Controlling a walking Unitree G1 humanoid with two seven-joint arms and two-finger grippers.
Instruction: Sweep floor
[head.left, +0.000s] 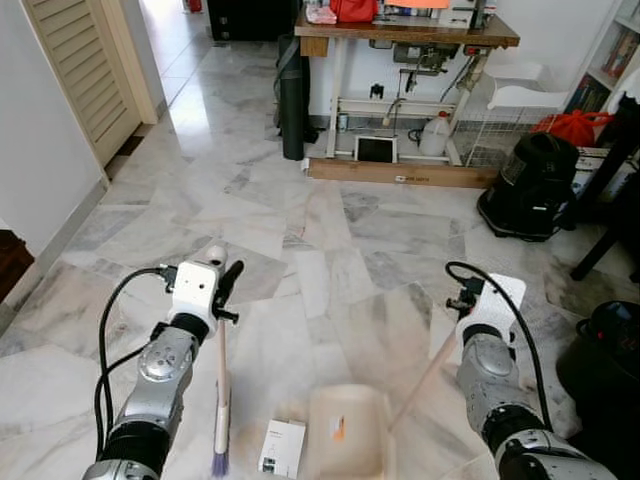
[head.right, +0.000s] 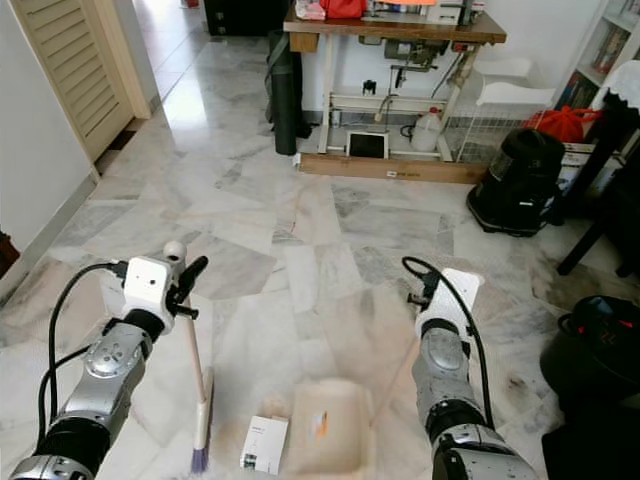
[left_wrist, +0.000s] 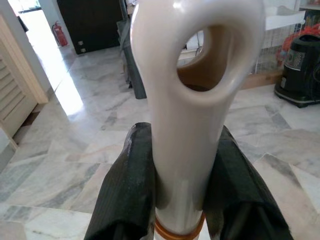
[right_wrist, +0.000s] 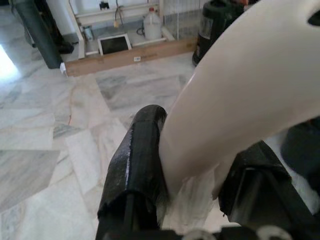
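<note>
between the two black fingers (left_wrist: 129, 190) of my left gripper (left_wrist: 179, 200) sat the cream handle of the broom (head.left: 221, 400), clamped tight on both sides with no gap showing, its hanging loop sticking out just past the fingertips. from that gripper the stick ran down to the marble floor (head.left: 300, 230), ending in purple bristles just beside a small white box (head.left: 282, 447).

my right gripper (right_wrist: 192, 185) was closed the same way on the pale handle of the dustpan (head.left: 347, 432); one finger (right_wrist: 135, 170) pressed flat against it and the other side was wedged hard against the handle too. the handle slanted down and toward my left gripper's side to the pan, which rested on the floor between the two arms, right next to the white box. there was a small orange mark inside the pan.

well beyond both grippers stood a wooden table (head.left: 410, 35) with a white jug (head.left: 435, 135) under it, and further out on the right gripper's side a black vacuum cleaner (head.left: 530, 185). a louvred door (head.left: 85, 70) stood far out on the left gripper's side.
</note>
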